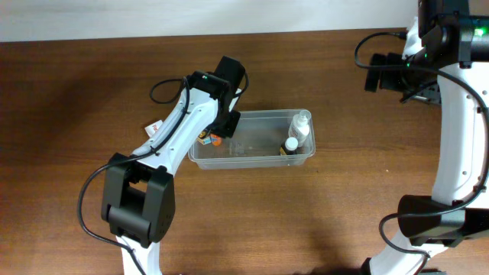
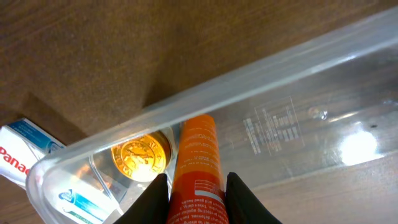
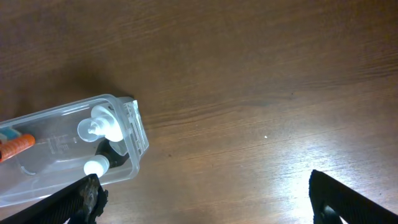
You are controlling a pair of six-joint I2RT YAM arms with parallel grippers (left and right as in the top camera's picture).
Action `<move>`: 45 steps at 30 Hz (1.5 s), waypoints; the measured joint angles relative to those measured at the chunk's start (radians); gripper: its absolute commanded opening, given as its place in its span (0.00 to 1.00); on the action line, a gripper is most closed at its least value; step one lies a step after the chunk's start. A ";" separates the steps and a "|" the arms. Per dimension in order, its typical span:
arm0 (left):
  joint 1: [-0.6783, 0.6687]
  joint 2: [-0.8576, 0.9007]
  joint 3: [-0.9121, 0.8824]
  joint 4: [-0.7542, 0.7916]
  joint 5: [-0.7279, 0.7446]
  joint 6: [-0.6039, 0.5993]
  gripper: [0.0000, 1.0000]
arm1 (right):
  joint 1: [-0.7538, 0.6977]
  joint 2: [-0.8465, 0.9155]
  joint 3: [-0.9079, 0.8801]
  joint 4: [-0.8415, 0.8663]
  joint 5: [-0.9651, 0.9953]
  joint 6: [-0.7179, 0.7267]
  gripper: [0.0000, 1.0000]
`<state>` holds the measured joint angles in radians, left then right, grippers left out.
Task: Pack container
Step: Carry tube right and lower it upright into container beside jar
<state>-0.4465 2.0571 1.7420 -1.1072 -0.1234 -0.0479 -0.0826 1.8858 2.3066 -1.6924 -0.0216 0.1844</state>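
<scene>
Container (image 1: 252, 160) mid-desk: clear tub, upright, long axis left-right on brown wood desk (image 1: 76, 92). Left hand (image 2: 197, 180) over tub's left end, pinching orange tube (image 2: 198, 149) between both fingers (image 2: 155, 202), tube lengthwise along the fingers, far end up at the rim line. Contact between tube and tub floor: can't tell. Gold round item (image 2: 140, 155) with embossed face just beside tube on its left, seen through the clear plastic at that same end. Blue-and-white label (image 2: 78, 200) lower in that corner, too cropped to identify. White box (image 2: 18, 149) with red lettering flat on desk outside the tub, near its left corner, partly under left arm in overhead view. Inside tub at right end: clear bottle (image 1: 302, 126) with white top along the short wall, small dark bottle (image 1: 291, 145) with white cap just beside it, touching or nearly so. Right hand (image 3: 204, 193) spread wide, fingers well apart with nothing between, above bare desk, well apart from tub and off past its right end. Tub's right corner and both bottle tops visible at left edge of right wrist view. Right arm up at far-right corner of overhead view, cable looped beside it.
</scene>
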 measured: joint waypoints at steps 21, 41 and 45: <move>0.001 0.000 -0.001 0.043 -0.001 0.000 0.20 | 0.000 0.000 0.000 0.000 0.000 0.000 0.98; 0.001 0.000 -0.002 0.047 -0.002 0.003 0.66 | 0.000 0.000 0.000 0.000 0.000 0.000 0.98; 0.001 0.000 -0.002 0.056 -0.002 0.004 0.78 | 0.000 0.000 0.000 0.000 0.000 0.000 0.98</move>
<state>-0.4454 2.0571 1.7397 -1.0512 -0.1257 -0.0437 -0.0826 1.8858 2.3066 -1.6924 -0.0216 0.1848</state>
